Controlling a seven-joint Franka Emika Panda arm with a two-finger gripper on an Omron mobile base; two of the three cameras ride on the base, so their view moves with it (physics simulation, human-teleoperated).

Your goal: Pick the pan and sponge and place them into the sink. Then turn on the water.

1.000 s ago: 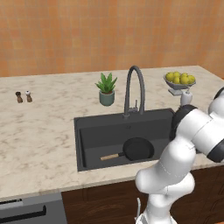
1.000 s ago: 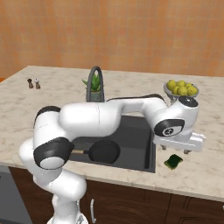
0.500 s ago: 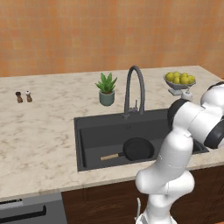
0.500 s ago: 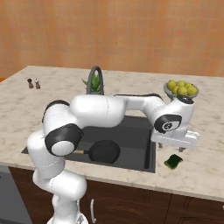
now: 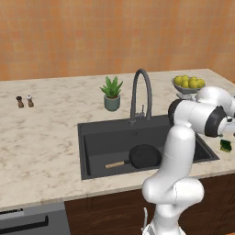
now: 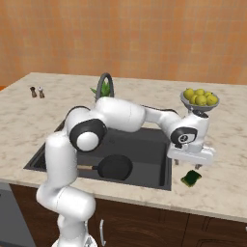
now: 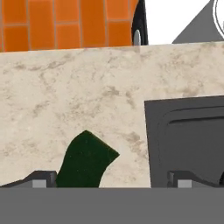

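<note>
The black pan (image 5: 144, 156) (image 6: 115, 167) lies in the dark sink (image 5: 105, 142) (image 6: 144, 144), its wooden handle pointing left. On the counter just right of the sink's rim sits the green and yellow sponge (image 5: 225, 145) (image 6: 191, 178) (image 7: 85, 159). My gripper (image 6: 187, 165) (image 7: 112, 181) hangs open a little above the sponge, pointing down. In the hand view the sponge lies between the fingertips, nearer the left one. No water runs from the arched faucet (image 5: 140, 92) (image 6: 107, 82).
A bowl of lemons (image 5: 189, 83) (image 6: 200, 98) stands on the counter behind the gripper. A potted plant (image 5: 112, 93) sits left of the faucet. Two small shakers (image 5: 25, 101) (image 6: 37, 91) stand far left. The counter's front edge is close to the sponge.
The hand has come down a little toward the sponge, and the arm's elbow has swung up and over the sink. Pan and sponge have stayed put.
</note>
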